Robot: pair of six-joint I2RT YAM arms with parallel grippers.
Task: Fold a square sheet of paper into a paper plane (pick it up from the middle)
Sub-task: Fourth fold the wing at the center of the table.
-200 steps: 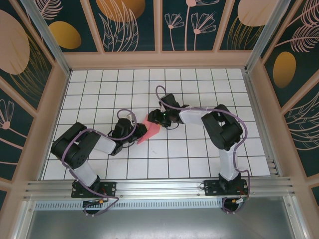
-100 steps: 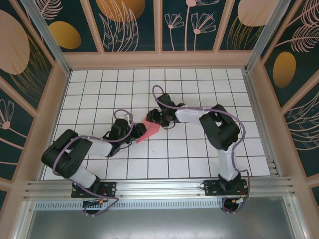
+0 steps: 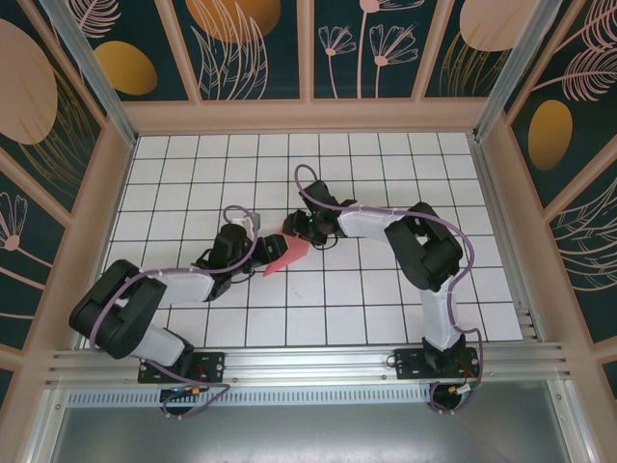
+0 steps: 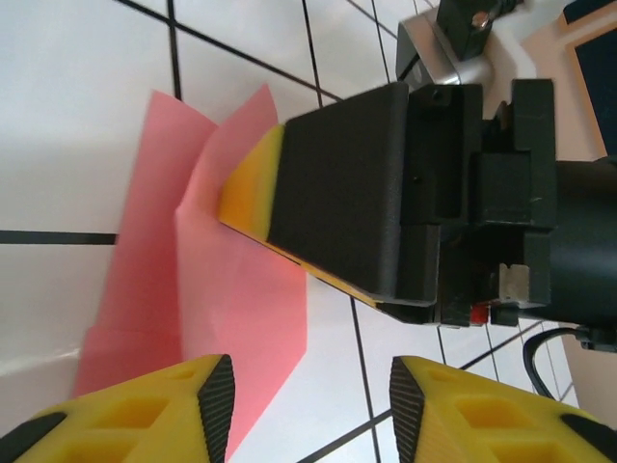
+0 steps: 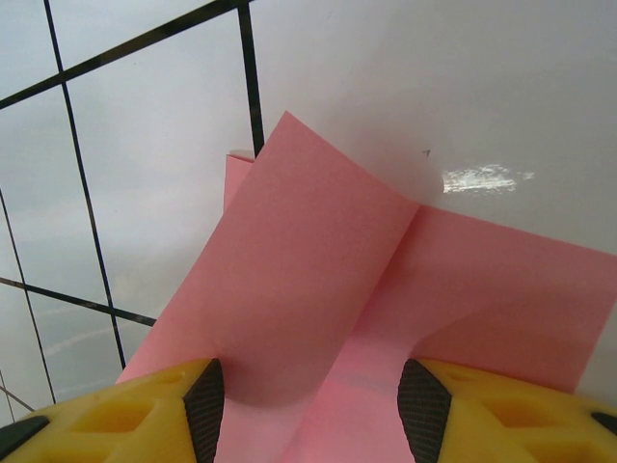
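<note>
On the counter (image 3: 366,289), left pincer (image 4: 310,395) and right pincer (image 5: 304,386) stand spread; I judge the paper (image 4: 241,289), seemingly unpinned, may spring unfolded.

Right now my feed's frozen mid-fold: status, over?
Left gripper open, at edge of paper. Right gripper open, tips on paper. Paper partly folded, flap raised. Grippers close together.

No legible text, label, brand, number or sign can be read on any surface in the views
</note>
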